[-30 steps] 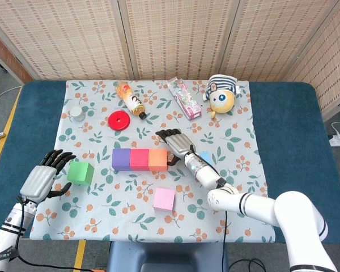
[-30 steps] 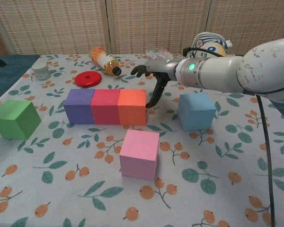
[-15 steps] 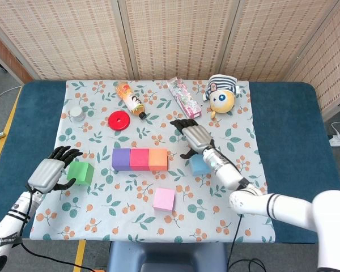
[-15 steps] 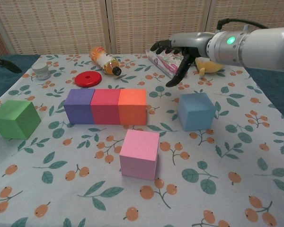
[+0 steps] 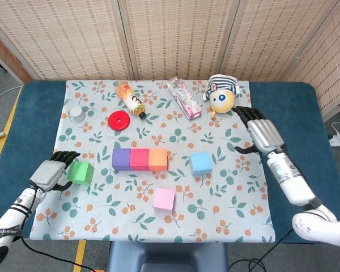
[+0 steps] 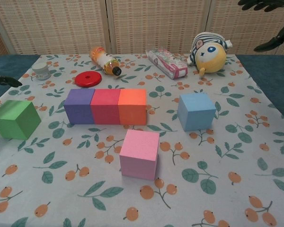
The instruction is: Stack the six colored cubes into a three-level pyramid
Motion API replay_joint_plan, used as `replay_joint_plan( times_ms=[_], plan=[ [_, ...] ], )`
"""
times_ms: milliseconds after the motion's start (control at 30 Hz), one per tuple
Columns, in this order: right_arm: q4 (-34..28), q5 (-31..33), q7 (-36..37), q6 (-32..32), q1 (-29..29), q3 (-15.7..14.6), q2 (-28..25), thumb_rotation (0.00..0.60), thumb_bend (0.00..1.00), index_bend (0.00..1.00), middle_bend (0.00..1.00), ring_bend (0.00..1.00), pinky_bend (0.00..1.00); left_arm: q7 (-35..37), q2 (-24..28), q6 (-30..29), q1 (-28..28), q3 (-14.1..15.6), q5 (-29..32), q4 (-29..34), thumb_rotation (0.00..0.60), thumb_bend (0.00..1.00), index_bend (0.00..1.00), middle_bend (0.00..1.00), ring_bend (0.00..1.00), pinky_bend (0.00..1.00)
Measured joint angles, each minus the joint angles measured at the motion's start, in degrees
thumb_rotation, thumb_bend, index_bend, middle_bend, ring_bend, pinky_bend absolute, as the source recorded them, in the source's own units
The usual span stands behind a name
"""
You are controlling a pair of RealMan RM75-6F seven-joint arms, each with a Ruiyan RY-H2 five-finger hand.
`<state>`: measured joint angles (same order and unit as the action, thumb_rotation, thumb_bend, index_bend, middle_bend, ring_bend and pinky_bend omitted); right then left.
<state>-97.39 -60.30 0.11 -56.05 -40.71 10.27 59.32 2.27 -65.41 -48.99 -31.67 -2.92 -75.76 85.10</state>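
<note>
Working six matte, sharp-edged cubes on the floral-clothed counter (image 5: 238, 187).
Purple cube (image 5: 120, 159), red cube (image 5: 139, 159) and orange cube (image 5: 158, 159) touch in a row; blue cube (image 5: 201, 163), pink cube (image 5: 164, 199) and green cube (image 5: 80, 173) sit apart. My left hand (image 5: 52, 173) curls beside green, holding nothing; my right hand (image 5: 262, 134) hangs spread, empty. Chest view catches only fingertips. Behind lie a bottle (image 5: 131, 100), red disc (image 5: 119, 120) and plush toy (image 5: 221, 95).

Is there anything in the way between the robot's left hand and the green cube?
Nothing visible. The left hand sits right beside the green foam cube, its dark fingers reaching toward the cube's near side. Only bare flowered tablecloth lies around them; the purple cube is on the far side.
</note>
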Motion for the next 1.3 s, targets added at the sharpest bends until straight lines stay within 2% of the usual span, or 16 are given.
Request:
replay_joint_plan(
  times_ms=[233,333,467,567,733,867,1067,1167,1300],
  plan=[
    [-1.6,-5.8,6.6,-5.5,7.1,-1.8,-3.0,0.600,0.08,0.00,0.04,0.00,0.02,-0.7,-2.8,2.1,-0.8,0.1,2.1,-2.8,0.600,0.35,0.05,0.05,0.01,0.10],
    [-1.8,-7.8,8.8,-7.2,9.6,-2.5,-3.7,0.600,0.09,0.00,0.04,0.00,0.02,-0.6,-4.0,2.4,-1.0,-0.1,2.7,-3.9,0.600,0.36,0.09,0.09,0.05,0.13],
    [-1.7,-9.2,10.3,-8.7,11.9,-3.0,-3.9,0.600,0.09,0.00,0.04,0.00,0.02,0.1,-5.5,2.4,-1.1,-0.4,3.0,-5.5,0.600,0.36,0.18,0.17,0.13,0.23],
    [-1.4,-9.6,11.2,-9.2,13.1,-3.0,-3.8,0.600,0.09,0.00,0.04,0.00,0.02,0.6,-6.6,1.6,-1.1,-0.7,3.0,-6.8,0.600,0.35,0.28,0.31,0.25,0.29],
    [-0.9,-10.4,12.4,-9.9,14.5,-2.9,-3.6,0.600,0.09,0.00,0.04,0.00,0.02,2.9,-6.8,0.7,-0.9,-1.2,2.5,-6.9,0.600,0.35,0.34,0.40,0.34,0.40],
    [-0.6,-11.0,13.3,-10.6,15.7,-2.7,-3.5,0.600,0.09,0.00,0.04,0.00,0.02,3.7,-5.4,-0.9,-0.7,-2.0,2.0,-5.0,0.600,0.35,0.34,0.41,0.34,0.40],
    [-0.6,-11.7,14.3,-11.4,16.9,-1.9,-4.3,0.600,0.08,0.00,0.04,0.00,0.02,4.9,-1.3,-2.8,-1.1,-4.7,2.3,1.9,0.600,0.35,0.34,0.40,0.34,0.40],
    [-0.9,-11.9,14.6,-11.7,17.4,-1.6,-4.7,0.600,0.09,0.00,0.04,0.00,0.02,3.8,0.9,-2.1,-2.8,-6.9,3.9,6.3,0.600,0.35,0.33,0.40,0.33,0.39],
    [-1.2,-12.3,14.9,-12.1,18.3,-1.5,-5.5,0.600,0.09,0.00,0.04,0.00,0.02,-1.7,2.1,0.2,-6.4,-9.1,9.6,9.5,0.600,0.35,0.31,0.39,0.33,0.39]
  ],
)
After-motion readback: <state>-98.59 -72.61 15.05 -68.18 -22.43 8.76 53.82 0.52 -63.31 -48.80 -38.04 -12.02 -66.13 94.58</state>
